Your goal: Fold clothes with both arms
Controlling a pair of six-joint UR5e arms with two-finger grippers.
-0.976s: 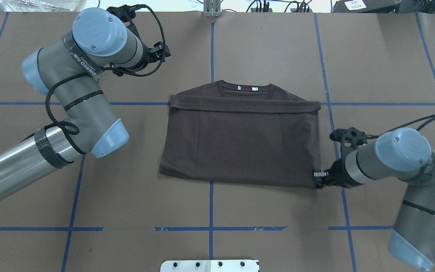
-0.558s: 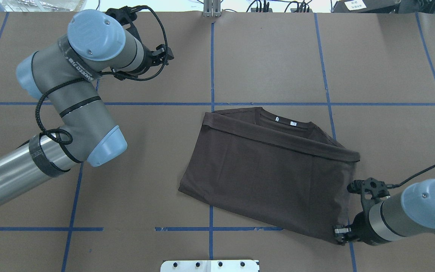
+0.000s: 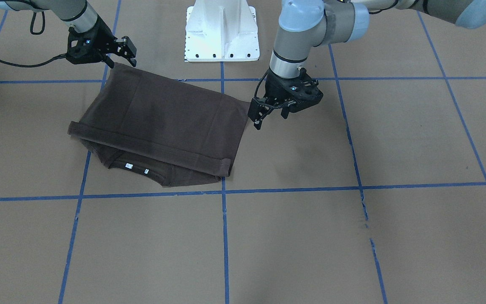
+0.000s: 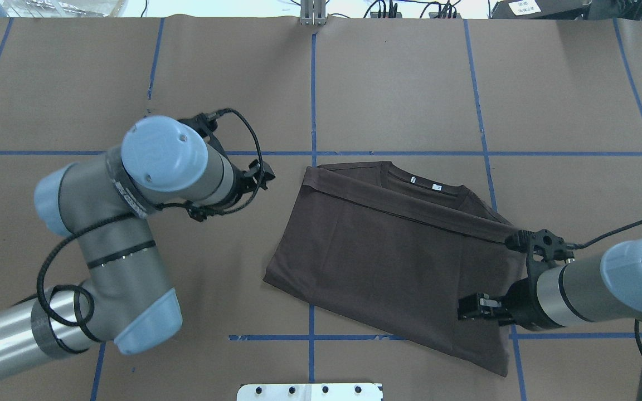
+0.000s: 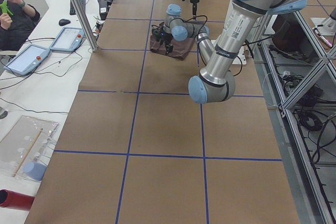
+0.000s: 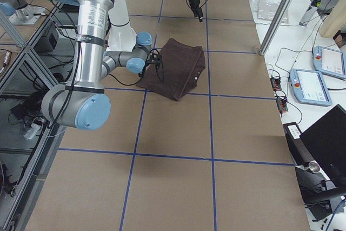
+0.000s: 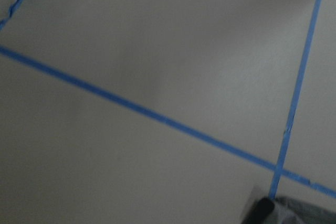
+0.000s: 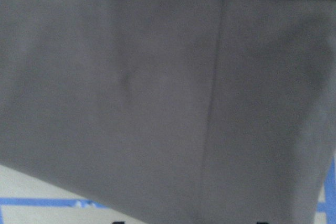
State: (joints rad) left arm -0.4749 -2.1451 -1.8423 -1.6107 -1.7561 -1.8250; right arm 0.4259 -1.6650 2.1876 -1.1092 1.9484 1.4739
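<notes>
The dark brown T-shirt (image 4: pixel 393 262) lies folded and turned at an angle on the brown table, its collar and white labels (image 4: pixel 422 184) at the far side; it also shows in the front view (image 3: pixel 158 122). My right gripper (image 4: pixel 468 308) is open and hovers over the shirt's near right part, holding nothing; its wrist view is filled with cloth (image 8: pixel 157 93). My left gripper (image 3: pixel 269 113) is open and empty, well above the table, just beside the shirt's left edge; in the overhead view it (image 4: pixel 258 175) sits left of the shirt's far left corner.
The white pedestal base (image 4: pixel 310 391) stands at the near table edge. Blue tape lines (image 4: pixel 312 83) form a grid on the paper cover. Beyond the far edge there are tablets (image 6: pixel 311 87) on a side table and a seated person (image 5: pixel 13 14).
My right gripper dragged the shirt's near right corner towards the robot, turning the shirt, then let go and moved over the cloth. My left arm swung from the far left towards the shirt's left edge.
</notes>
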